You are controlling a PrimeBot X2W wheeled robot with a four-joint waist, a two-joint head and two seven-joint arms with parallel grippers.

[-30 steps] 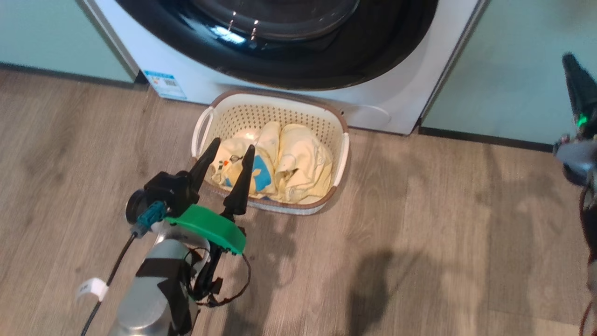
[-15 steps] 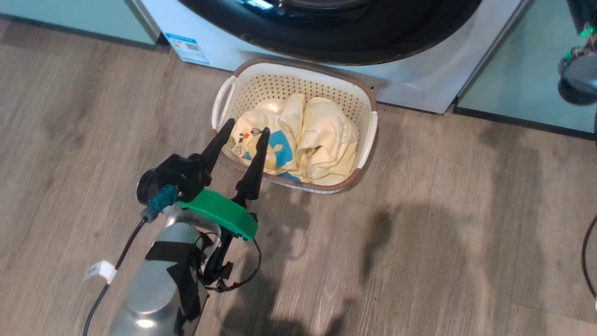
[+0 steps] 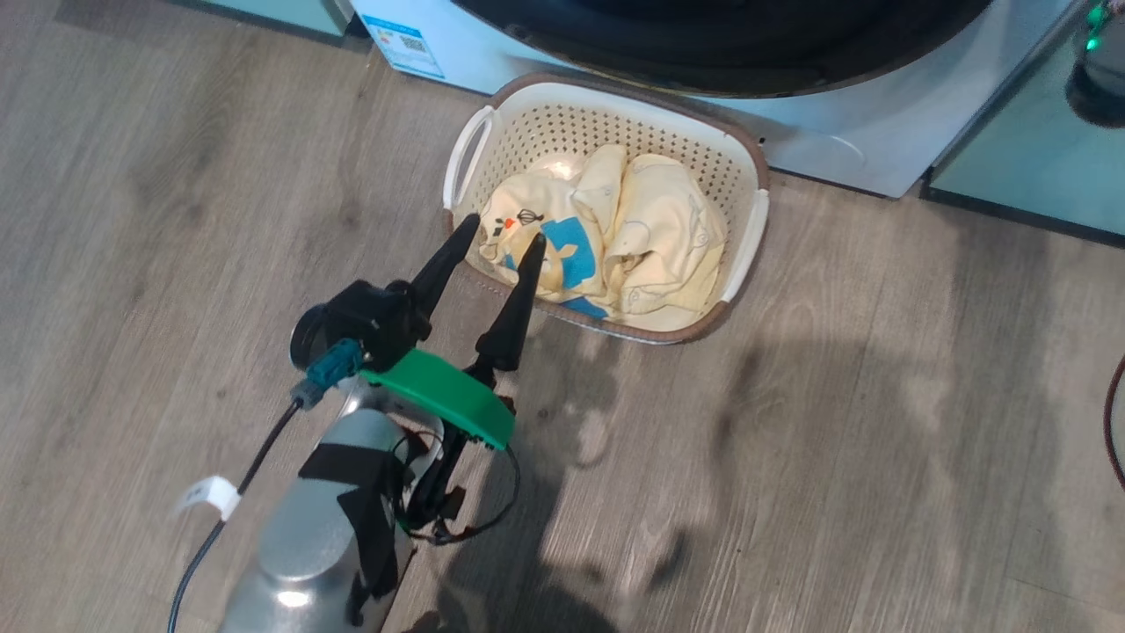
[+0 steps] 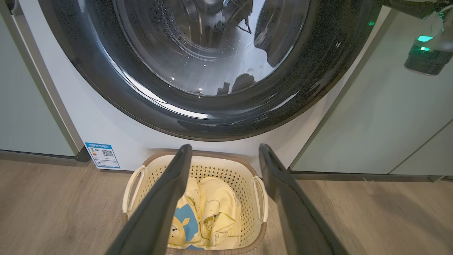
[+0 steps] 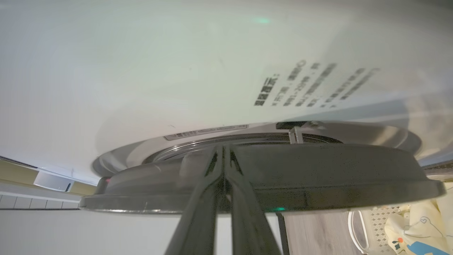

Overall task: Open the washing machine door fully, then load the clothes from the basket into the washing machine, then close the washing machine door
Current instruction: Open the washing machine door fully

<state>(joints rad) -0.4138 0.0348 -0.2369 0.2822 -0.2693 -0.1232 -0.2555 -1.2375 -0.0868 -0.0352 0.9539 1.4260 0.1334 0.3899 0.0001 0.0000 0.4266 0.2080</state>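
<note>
In the head view the left arm rises from the lower left, with a silver forearm [image 3: 290, 563] and a green wrist cover [image 3: 444, 396], and it points forward. The left gripper [image 3: 506, 228] has its two dark fingers spread wide apart. The right gripper [image 5: 223, 150] has both fingers pressed together at the tips.

Pale-yellow clothes [image 3: 655, 251] heaped in cream basket [image 3: 615, 123] just before washing machine [image 3: 844, 149]; glossy black door [image 4: 88, 71] partly open.
</note>
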